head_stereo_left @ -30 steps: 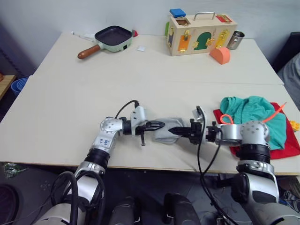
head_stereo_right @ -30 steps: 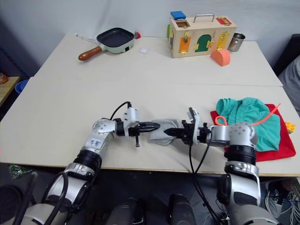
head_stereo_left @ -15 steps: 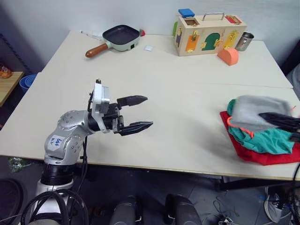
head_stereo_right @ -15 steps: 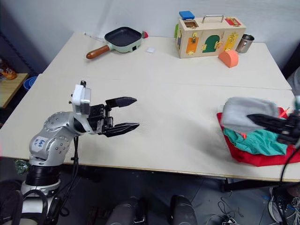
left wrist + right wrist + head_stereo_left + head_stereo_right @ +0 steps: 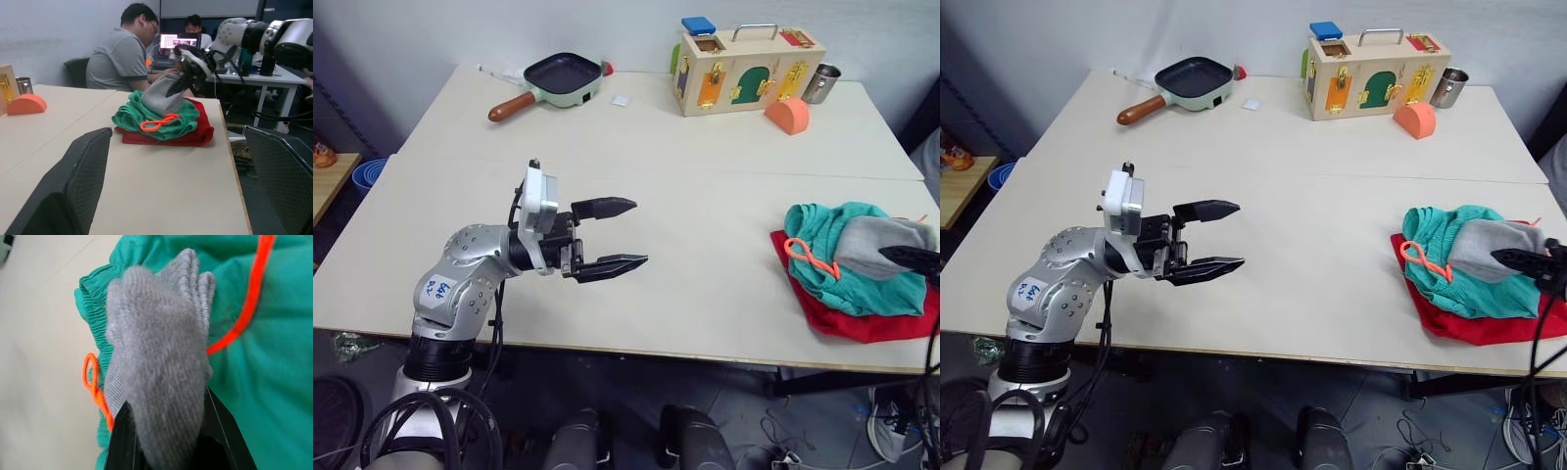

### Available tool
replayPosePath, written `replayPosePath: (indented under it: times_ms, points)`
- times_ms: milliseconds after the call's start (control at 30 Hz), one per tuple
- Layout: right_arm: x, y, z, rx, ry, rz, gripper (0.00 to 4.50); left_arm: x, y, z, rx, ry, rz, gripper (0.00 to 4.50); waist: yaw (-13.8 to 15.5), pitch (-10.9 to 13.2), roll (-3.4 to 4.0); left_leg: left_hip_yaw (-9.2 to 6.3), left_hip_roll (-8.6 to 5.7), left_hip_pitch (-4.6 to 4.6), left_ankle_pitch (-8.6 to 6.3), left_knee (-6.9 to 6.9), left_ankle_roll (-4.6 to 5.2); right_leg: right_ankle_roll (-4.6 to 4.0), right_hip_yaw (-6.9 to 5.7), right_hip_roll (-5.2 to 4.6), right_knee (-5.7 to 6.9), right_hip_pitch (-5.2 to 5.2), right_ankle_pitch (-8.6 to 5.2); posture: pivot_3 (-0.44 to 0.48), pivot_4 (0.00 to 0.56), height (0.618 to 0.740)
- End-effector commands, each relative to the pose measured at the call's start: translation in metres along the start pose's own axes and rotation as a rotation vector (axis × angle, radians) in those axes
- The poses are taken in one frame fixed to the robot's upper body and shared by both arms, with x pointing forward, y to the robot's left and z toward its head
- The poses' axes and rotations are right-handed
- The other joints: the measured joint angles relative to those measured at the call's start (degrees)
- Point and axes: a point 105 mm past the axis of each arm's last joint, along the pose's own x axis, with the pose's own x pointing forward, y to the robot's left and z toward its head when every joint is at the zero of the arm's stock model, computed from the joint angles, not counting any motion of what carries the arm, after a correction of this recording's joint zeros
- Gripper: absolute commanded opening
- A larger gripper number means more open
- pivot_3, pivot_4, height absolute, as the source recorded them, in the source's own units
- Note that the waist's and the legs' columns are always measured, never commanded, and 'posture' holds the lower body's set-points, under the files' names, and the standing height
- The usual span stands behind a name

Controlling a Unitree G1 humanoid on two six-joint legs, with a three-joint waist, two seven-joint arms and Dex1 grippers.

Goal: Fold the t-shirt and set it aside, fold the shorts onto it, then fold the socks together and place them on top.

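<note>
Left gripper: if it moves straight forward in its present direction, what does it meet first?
Probably the pile of clothes: the left gripper points across bare table toward the shorts and socks; its height relative to them is uncertain.

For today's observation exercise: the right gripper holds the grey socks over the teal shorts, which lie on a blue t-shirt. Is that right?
Not quite. The t-shirt under the shorts is red, not blue, as the right eye view shows. The rest stands: the right gripper holds the socks over the shorts.
</note>
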Motion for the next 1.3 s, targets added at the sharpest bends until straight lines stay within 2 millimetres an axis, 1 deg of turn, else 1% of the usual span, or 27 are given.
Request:
replayPosePath:
  times_ms: [33,100,167,200,233,333,400,467,533,567,667,700,733,767,833,900,933,967,1000,1033,1067,1100,1133,1167,1200,1233,1300]
  points:
    - [0.008,-0.011,0.004,-0.163,0.024,-0.074,0.12,-0.004,0.002,0.005,0.045,0.025,0.006,4.50,0.1,0.0,0.02,0.00,0.00,0.00,0.00,-0.01,0.00,0.00,0.02,0.15,0.00,-0.02,0.00,0.000,0.150,0.740]
    - [0.013,-0.012,0.004,-0.184,0.043,-0.087,0.12,-0.006,0.003,0.005,0.050,0.032,0.014,4.50,0.1,0.0,0.05,0.01,0.01,-0.02,0.01,-0.01,-0.02,0.00,0.04,0.20,0.06,-0.02,0.00,0.000,0.150,0.740]
    - [0.011,-0.008,0.004,-0.189,0.088,-0.068,0.12,-0.008,0.005,0.006,0.061,0.044,0.019,4.50,0.2,0.0,0.06,0.00,0.00,-0.03,0.01,0.01,-0.01,0.00,0.06,0.21,0.08,-0.02,0.00,0.000,0.150,0.740]
    - [0.010,-0.008,0.006,-0.198,0.096,-0.070,0.84,-0.009,0.006,0.006,0.065,0.048,0.020,4.50,0.1,0.0,0.06,0.00,0.01,-0.03,0.01,0.02,-0.01,0.00,0.06,0.20,0.08,-0.02,0.00,0.000,0.150,0.740]
    - [0.008,-0.006,0.007,-0.204,0.108,-0.056,1.13,-0.010,0.007,0.007,0.069,0.051,0.021,4.50,0.1,0.0,0.06,-0.01,0.03,-0.03,0.01,0.02,-0.02,-0.01,0.06,0.21,0.08,-0.01,0.00,0.000,0.150,0.740]
    - [-0.012,-0.008,0.022,-0.248,0.076,-0.090,2.01,-0.014,0.009,0.005,0.079,0.067,0.031,4.50,0.2,0.1,0.15,-0.03,0.04,-0.03,0.00,0.02,-0.03,-0.01,0.05,0.20,0.08,-0.02,0.00,0.000,0.150,0.740]
    - [-0.027,-0.010,0.030,-0.280,0.064,-0.116,2.78,-0.018,0.009,0.004,0.087,0.076,0.039,4.50,0.3,0.1,0.29,-0.04,0.03,-0.04,0.00,0.02,-0.04,-0.02,0.04,0.19,0.08,-0.02,-0.01,0.000,0.150,0.740]
    - [-0.040,-0.013,0.034,-0.326,0.077,-0.138,3.48,-0.022,0.009,0.002,0.091,0.085,0.044,4.50,0.3,0.1,0.31,-0.04,0.02,-0.05,-0.01,0.01,-0.05,-0.02,0.04,0.18,0.07,-0.03,-0.01,0.000,0.150,0.740]
    - [-0.055,-0.016,0.041,-0.377,0.064,-0.167,4.19,-0.032,0.010,-0.001,0.087,0.102,0.065,4.50,0.1,0.1,0.31,-0.05,0.04,-0.04,-0.04,-0.01,-0.09,-0.03,0.04,0.18,0.07,-0.03,-0.01,0.000,0.150,0.740]
    - [-0.061,-0.015,0.045,-0.405,0.053,-0.163,4.46,-0.037,0.011,-0.003,0.088,0.114,0.080,4.50,0.1,0.1,0.32,-0.05,0.06,-0.04,-0.05,0.00,-0.11,-0.03,0.04,0.18,0.04,-0.03,-0.01,0.000,0.150,0.740]
    - [-0.069,-0.006,0.055,-0.502,0.011,-0.120,4.46,-0.053,0.014,-0.010,0.092,0.160,0.130,4.50,-0.4,0.1,0.33,0.03,0.09,0.00,-0.08,-0.01,-0.16,-0.07,0.10,0.17,0.01,-0.09,-0.03,0.000,0.150,0.740]
    - [-0.069,0.000,0.060,-0.540,-0.017,-0.089,4.46,-0.062,0.015,-0.012,0.093,0.187,0.155,4.50,-0.6,0.1,0.33,0.03,0.13,0.00,-0.08,0.00,-0.18,-0.07,0.10,0.16,0.02,-0.09,-0.03,0.000,0.150,0.740]
    - [-0.067,0.013,0.063,-0.597,-0.052,-0.011,4.46,-0.073,0.017,-0.015,0.107,0.233,0.186,4.50,-0.9,0.1,0.33,0.03,0.14,0.01,-0.09,0.00,-0.19,-0.07,0.10,0.16,0.02,-0.09,-0.03,0.000,0.150,0.740]
    - [-0.062,0.030,0.067,-0.684,-0.110,0.100,4.46,-0.086,0.020,-0.018,0.121,0.284,0.234,4.50,-1.2,0.1,0.33,0.03,0.16,0.00,-0.09,0.00,-0.21,-0.07,0.10,0.11,0.02,-0.09,-0.04,0.000,0.150,0.740]
    - [-0.051,0.054,0.064,-0.816,-0.195,0.246,4.46,-0.102,0.022,-0.024,0.131,0.351,0.292,4.50,-1.6,0.1,0.31,0.05,0.21,0.06,-0.13,-0.02,-0.27,-0.12,0.10,0.04,0.09,-0.10,-0.07,0.000,0.150,0.740]
    - [-0.036,0.069,0.050,-0.869,-0.214,0.344,4.46,-0.115,0.023,-0.029,0.115,0.395,0.341,4.50,-1.6,0.1,0.30,0.14,0.36,0.11,-0.13,-0.03,-0.34,-0.13,0.05,0.22,0.25,-0.06,-0.07,0.000,0.150,0.740]
    - [-0.025,0.081,0.040,-0.969,-0.249,0.407,4.46,-0.121,0.022,-0.032,0.103,0.408,0.351,4.50,-1.5,0.1,0.24,0.12,0.39,0.12,-0.12,-0.02,-0.34,-0.13,0.05,0.23,0.30,-0.06,-0.07,0.000,0.150,0.740]
    - [-0.020,0.089,0.032,-1.037,-0.282,0.444,4.46,-0.124,0.020,-0.034,0.095,0.415,0.355,4.50,-1.4,0.1,0.23,0.10,0.41,0.14,-0.12,-0.02,-0.35,-0.13,0.09,0.22,0.31,-0.03,-0.07,0.000,0.150,0.740]
    - [-0.012,0.099,0.013,-1.145,-0.265,0.515,4.46,-0.129,0.019,-0.036,0.110,0.428,0.361,4.50,-1.2,0.1,0.25,0.08,0.45,0.14,-0.13,0.02,-0.37,-0.13,0.08,0.24,0.31,-0.02,-0.07,0.000,0.150,0.740]
    - [0.003,0.119,-0.012,-1.207,-0.273,0.628,4.46,-0.139,0.017,-0.043,0.129,0.467,0.372,4.50,-1.0,0.1,0.25,0.07,0.42,0.10,-0.12,0.00,-0.36,-0.13,0.07,0.23,0.33,-0.07,-0.07,0.000,0.150,0.740]
    - [0.015,0.136,-0.035,-1.256,-0.306,0.725,4.46,-0.146,0.015,-0.049,0.150,0.500,0.372,4.50,-0.9,0.1,0.25,0.07,0.41,0.09,-0.12,-0.06,-0.36,-0.13,0.08,0.21,0.34,-0.09,-0.07,0.000,0.150,0.740]
    - [0.023,0.146,-0.057,-1.276,-0.294,0.807,4.46,-0.151,0.014,-0.055,0.152,0.530,0.373,4.50,-0.9,0.1,0.26,0.02,0.42,0.13,-0.15,-0.05,-0.41,-0.17,0.06,0.23,0.36,-0.06,-0.09,0.000,0.150,0.740]
    - [0.028,0.151,-0.075,-1.300,-0.279,0.864,4.46,-0.155,0.013,-0.059,0.149,0.554,0.378,4.50,-0.7,0.1,0.26,0.02,0.43,0.11,-0.15,-0.04,-0.42,-0.17,0.06,0.24,0.37,-0.09,-0.10,0.000,0.150,0.740]
    - [0.032,0.151,-0.090,-1.302,-0.259,0.899,4.46,-0.158,0.012,-0.062,0.151,0.571,0.371,4.50,-0.5,0.1,0.25,-0.01,0.41,0.09,-0.14,-0.05,-0.42,-0.20,0.04,0.23,0.41,-0.12,-0.11,0.000,0.150,0.740]
    - [0.036,0.150,-0.101,-1.288,-0.246,0.916,4.46,-0.159,0.011,-0.065,0.153,0.581,0.367,4.50,-0.2,0.1,0.26,-0.01,0.39,0.08,-0.15,-0.04,-0.43,-0.22,0.05,0.21,0.44,-0.12,-0.12,0.000,0.150,0.740]
    - [0.040,0.150,-0.109,-1.291,-0.252,0.927,4.46,-0.162,0.010,-0.067,0.162,0.590,0.369,4.50,0.2,0.1,0.26,-0.02,0.31,0.08,-0.15,-0.04,-0.39,-0.23,0.06,0.18,0.49,-0.14,-0.12,0.000,0.150,0.740]
    - [0.044,0.146,-0.119,-1.299,-0.247,0.932,4.46,-0.164,0.010,-0.069,0.178,0.598,0.367,4.50,0.4,0.1,0.25,-0.01,0.11,0.09,-0.15,0.00,-0.24,-0.23,0.08,0.09,0.57,-0.14,-0.12,0.000,0.150,0.740]
